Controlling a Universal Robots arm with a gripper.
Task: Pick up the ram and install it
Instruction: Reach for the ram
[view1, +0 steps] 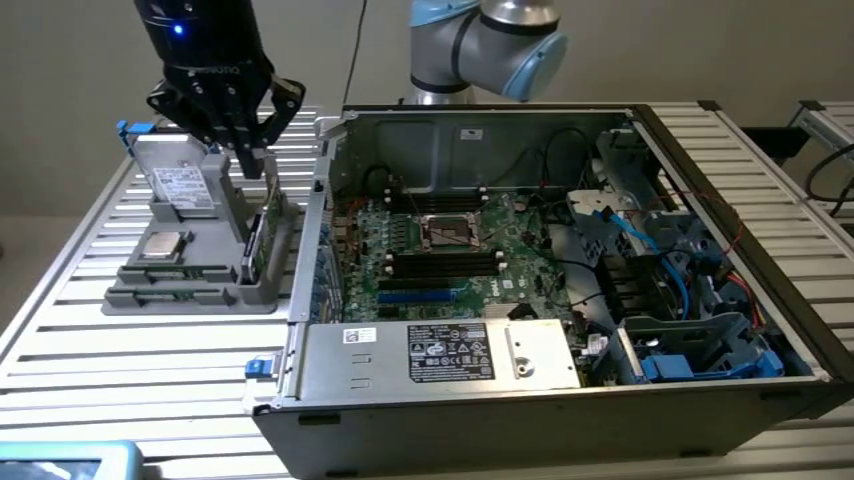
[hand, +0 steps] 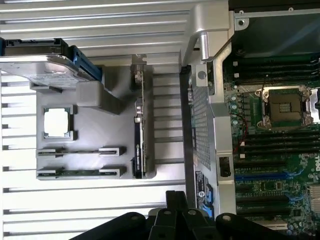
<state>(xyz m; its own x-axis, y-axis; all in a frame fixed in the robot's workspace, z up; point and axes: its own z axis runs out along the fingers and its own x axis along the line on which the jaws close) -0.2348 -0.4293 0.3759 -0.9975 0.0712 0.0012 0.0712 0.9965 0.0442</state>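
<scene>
Where the gripper hangs: above the grey holder, over its case-side edge, clear of everything in it.
Fingers: pressed together, pointing straight down, nothing between them; in the wrist view the dark tips also meet.
Ram: standing on its long edge in the holder's long slot at the end farthest from the hard drive, clipped at both ends; in the wrist view a thin dark-green strip. Well apart from the gripper.
Hard drive: propped at a tilt on the holder's opposite end, its label facing up.
Processor chip: square, seated flat in the holder's middle pocket, between drive and ram.
Green card: standing on edge along the holder's case-side rim, just below the fingertips.
Holder edges: raised grey walls around each pocket; the card's top edge stands highest on the case side.
Slatted table: bare ribbed metal on the holder's three free sides.
Computer case: lid off, just beside the holder; its wall rises above the holder's rim, with a narrow strip of slats between them.
Motherboard: flat on the case floor beyond that wall, with black memory slots on either side of the socket; cables crowd the side farthest from the holder.
</scene>
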